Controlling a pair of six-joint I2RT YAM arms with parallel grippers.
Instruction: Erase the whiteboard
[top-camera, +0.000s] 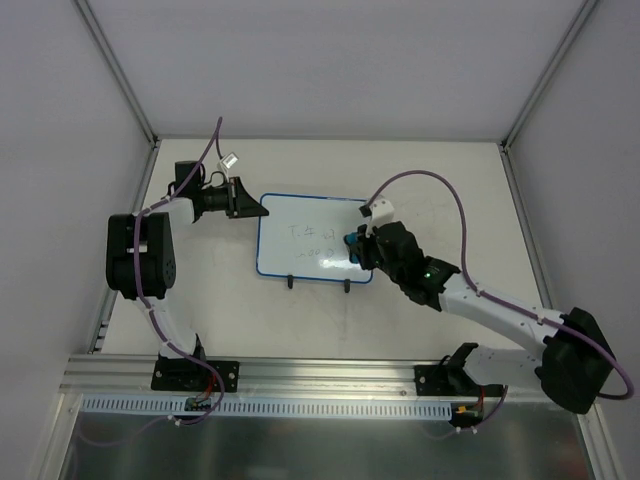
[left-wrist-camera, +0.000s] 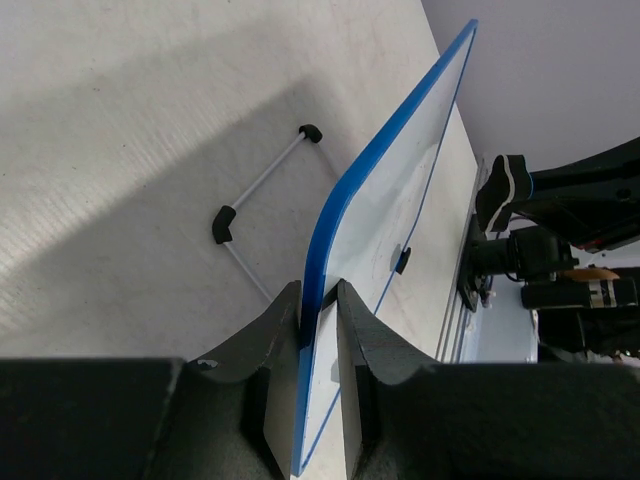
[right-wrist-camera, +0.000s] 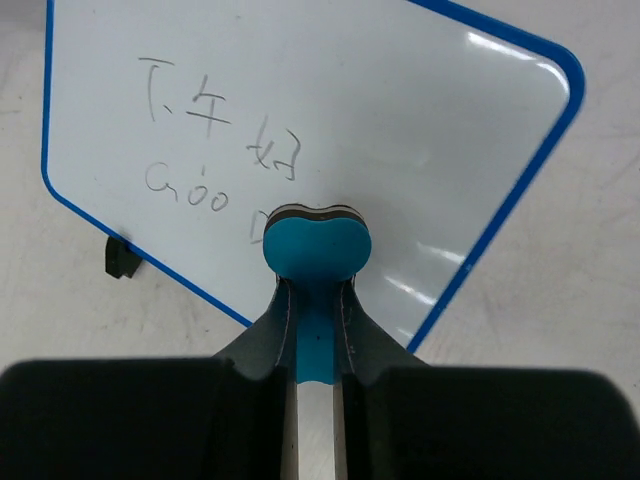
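The left claw (left-wrist-camera: 320, 300) pinches the 10 o'clock corner of the whiteboard (top-camera: 305, 240), which stands on the table (top-camera: 200, 290). The right claw (right-wrist-camera: 316, 300) holds a blue eraser (right-wrist-camera: 317, 245) against the board's 3 o'clock side.

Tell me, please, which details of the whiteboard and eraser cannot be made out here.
Right wrist: the eraser hides the end of the lower written line on the whiteboard; contact unclear.
Top external: writing too small to read.
Left wrist: left gripper holds the whiteboard edge-on, so no writing is legible there.
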